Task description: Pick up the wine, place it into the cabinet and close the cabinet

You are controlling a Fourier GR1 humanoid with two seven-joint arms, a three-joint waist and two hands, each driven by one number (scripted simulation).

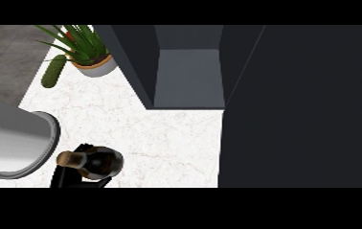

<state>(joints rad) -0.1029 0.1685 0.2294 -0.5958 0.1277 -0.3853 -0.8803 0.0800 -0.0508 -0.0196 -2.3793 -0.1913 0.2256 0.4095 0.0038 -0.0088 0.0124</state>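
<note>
The left hand [78, 173] has its fingers curled around the wine [96, 161] on the tabletop [170, 137], for carrying into the open cabinet [187, 79].

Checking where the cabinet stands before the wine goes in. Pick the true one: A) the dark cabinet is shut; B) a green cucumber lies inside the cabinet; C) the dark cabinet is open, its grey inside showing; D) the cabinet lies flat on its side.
C: the dark cabinet shows its bare grey inside, and its tall dark door stands swung out at the right.
</note>
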